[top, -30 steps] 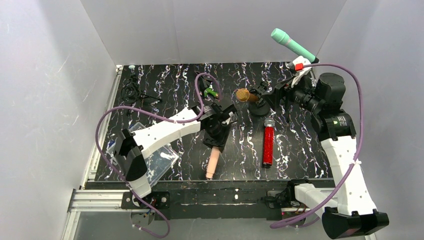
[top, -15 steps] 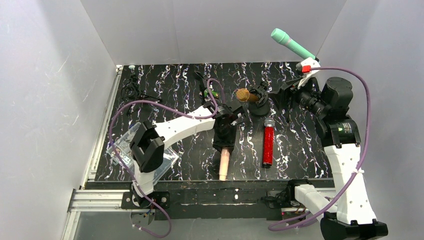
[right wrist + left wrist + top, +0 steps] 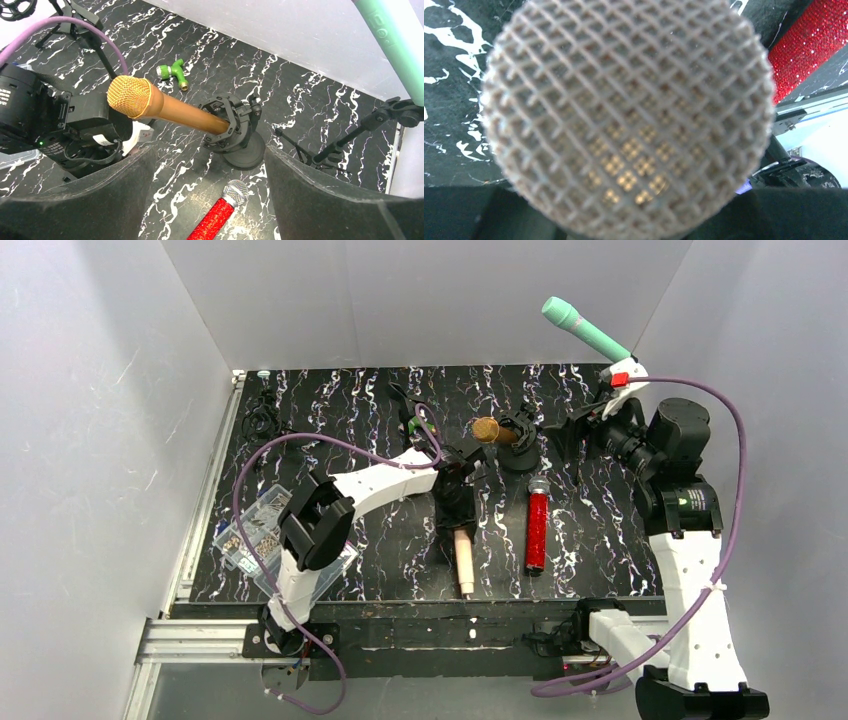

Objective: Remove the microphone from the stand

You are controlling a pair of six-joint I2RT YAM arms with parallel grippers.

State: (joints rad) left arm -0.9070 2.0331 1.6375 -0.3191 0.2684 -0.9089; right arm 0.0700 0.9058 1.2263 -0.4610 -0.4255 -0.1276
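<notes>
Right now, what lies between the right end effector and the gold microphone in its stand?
Only bare table, seen in the right wrist view, separates the right end effector from the gold microphone; the red microphone lies off that line.

left arm: reaches to bench centre
left hand (image 3: 456,506): clamped on microphone (image 3: 463,562)
right hand (image 3: 563,432): fingers spread wide, near far-right corner

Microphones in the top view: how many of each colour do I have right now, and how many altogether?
Gold microphone: 1
Mint-green microphone: 1
Red glitter microphone: 1
Beige microphone: 1
Total: 4
</notes>
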